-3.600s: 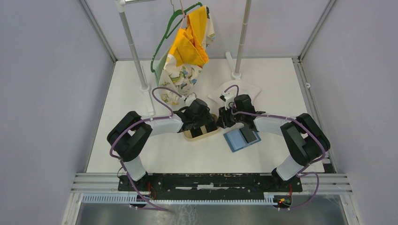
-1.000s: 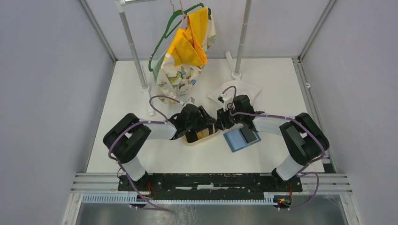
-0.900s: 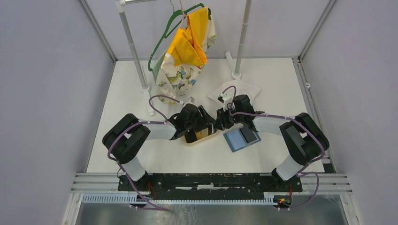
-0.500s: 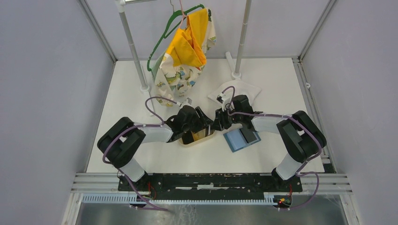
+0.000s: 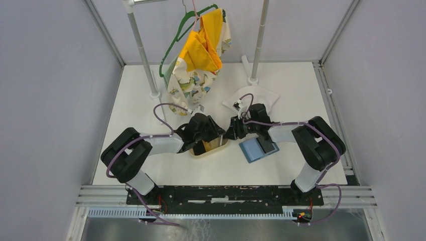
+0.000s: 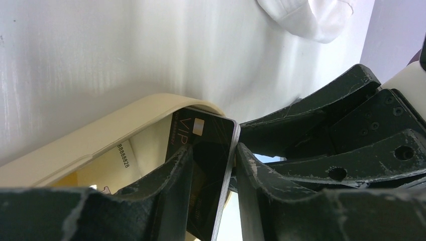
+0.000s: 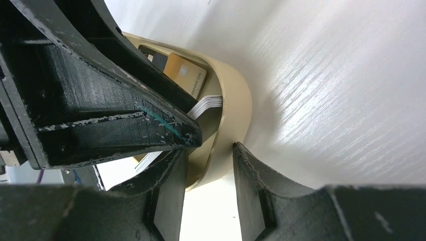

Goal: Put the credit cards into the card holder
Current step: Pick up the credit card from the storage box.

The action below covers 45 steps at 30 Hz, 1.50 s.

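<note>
Where the worktop (image 5: 211, 170) lies nearest the arm bases, the card holder (image 5: 249, 152) rests flat to the right of centre, with one black card (image 5: 265, 145) on its right half; whether that card is tucked into a pocket cannot be told. Just beside the holder, to its left, sits the tan tray (image 6: 125, 120), and both tools meet at it. The right tool (image 7: 209, 149) is pressed onto the tray's end wall, one finger inside and one outside, evidently to steady it. The left tool (image 6: 213, 153) reaches into the tray with its jaws bracketing a stack of black cards (image 6: 201, 128), which stands tilted between them; whether the pinch is complete cannot be told. Risk: the cards are thin and slick, so an incomplete or off-centre pinch may let them pivot or drop among the other cards (image 7: 206, 105) on lifting. Risk: the two tools sit nearly touching, so a slanted lift may cause a collision or drag the tray. Farther back lie a white cloth (image 5: 257, 95) and a hanging garment (image 5: 201, 55), well apart from the work.
</note>
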Available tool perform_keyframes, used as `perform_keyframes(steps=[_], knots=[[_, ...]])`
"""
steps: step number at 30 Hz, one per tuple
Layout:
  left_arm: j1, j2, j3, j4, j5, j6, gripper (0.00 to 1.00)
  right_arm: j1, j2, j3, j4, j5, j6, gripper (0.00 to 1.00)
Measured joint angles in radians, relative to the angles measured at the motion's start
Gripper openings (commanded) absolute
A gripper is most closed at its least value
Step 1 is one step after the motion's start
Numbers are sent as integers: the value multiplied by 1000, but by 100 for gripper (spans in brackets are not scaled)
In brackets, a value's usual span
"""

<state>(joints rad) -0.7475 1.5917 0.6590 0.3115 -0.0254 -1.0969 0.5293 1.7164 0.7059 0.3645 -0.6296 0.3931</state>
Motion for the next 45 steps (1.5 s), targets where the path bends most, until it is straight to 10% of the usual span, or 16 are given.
perform_keyframes(steps=[24, 45], knots=[[0, -58, 17, -127, -54, 79, 23, 1, 33, -3, 36, 27, 47, 42], [23, -39, -21, -95, 68, 91, 41, 17, 52, 59, -57, 55, -42, 42]])
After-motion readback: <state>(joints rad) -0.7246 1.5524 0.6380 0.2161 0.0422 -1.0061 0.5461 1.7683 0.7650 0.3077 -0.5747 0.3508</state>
